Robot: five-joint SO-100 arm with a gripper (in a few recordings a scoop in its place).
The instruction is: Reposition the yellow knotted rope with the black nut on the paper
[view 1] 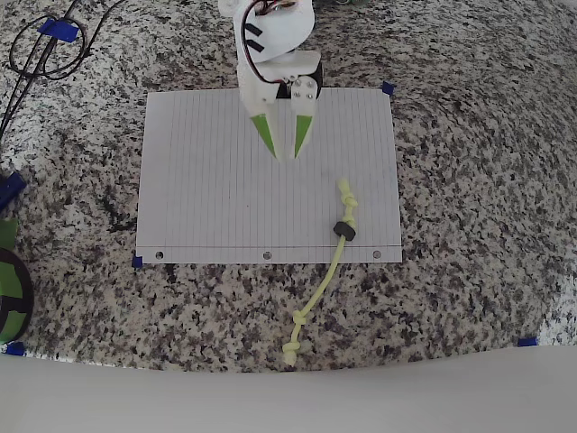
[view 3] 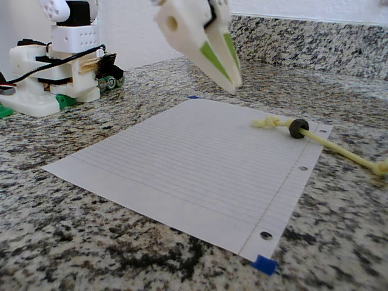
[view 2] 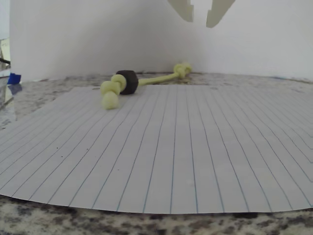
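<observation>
The white lined paper (view 1: 225, 198) lies on a speckled granite counter, its punched holes along the near edge in the overhead view. The yellow knotted rope (view 1: 320, 284) has its knotted upper end on the paper's right part, and the rest trails off the holed edge onto the granite. The black nut (view 1: 343, 230) sits on the rope just inside that edge. My gripper (view 1: 287, 155) hovers over the paper's upper middle, open and holding nothing, well left of the rope. In the wrist view the rope (view 2: 156, 78) and nut (view 2: 128, 81) lie ahead, beyond the gripper (view 2: 199, 20).
Black cables (view 1: 45, 45) loop at the counter's top left. A green object (view 1: 9, 284) sits at the left edge. Blue tape bits (view 1: 388, 88) mark the paper's corners. The arm's base (view 3: 54, 79) stands behind the paper. A white wall borders the counter.
</observation>
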